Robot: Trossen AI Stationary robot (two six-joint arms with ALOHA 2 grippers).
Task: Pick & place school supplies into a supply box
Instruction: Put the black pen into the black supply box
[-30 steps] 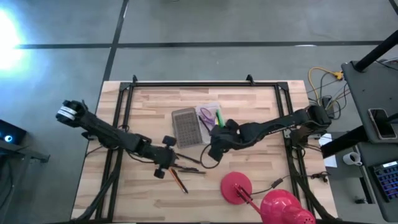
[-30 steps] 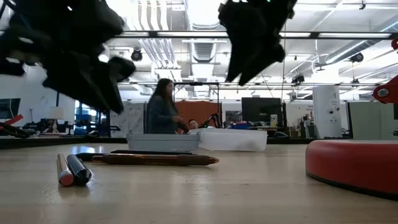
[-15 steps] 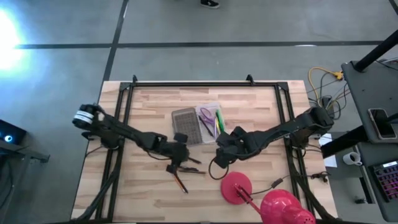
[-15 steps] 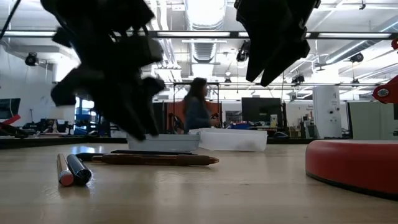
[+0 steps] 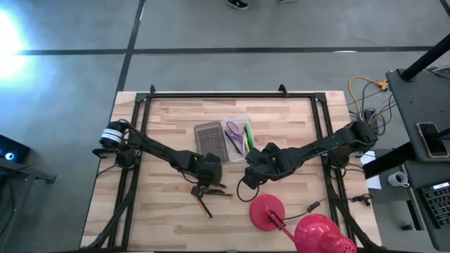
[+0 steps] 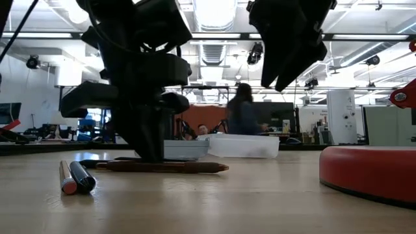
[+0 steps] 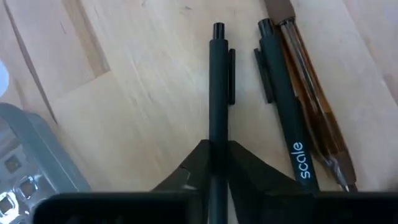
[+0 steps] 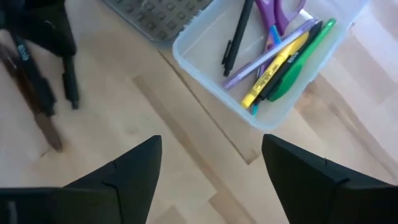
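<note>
1. A pale wooden table (image 5: pixel 169 133) is seen from above, with an open workroom behind it in the low view, where a person (image 6: pixel 244 117) stands far off.
2. The left gripper (image 7: pixel 211 158) is lowered onto the tabletop, its fingers closed narrowly on a black pen (image 7: pixel 216 93).
3. Just beside that pen a second black pen (image 7: pixel 283 112) is laid, printed "scale", touching a brown pen (image 7: pixel 314 112).
4. The right gripper (image 8: pixel 208 165) is held wide open and empty above the table.
5. Just ahead of it the supply box (image 8: pixel 205 68) is set, holding purple scissors (image 8: pixel 280 12), yellow and green markers (image 8: pixel 283 62) and a black pen.
6. The grey lid (image 5: pixel 209 143) is laid against the box.
7. A red lamp (image 5: pixel 267 211) is stood near the right gripper.
</note>
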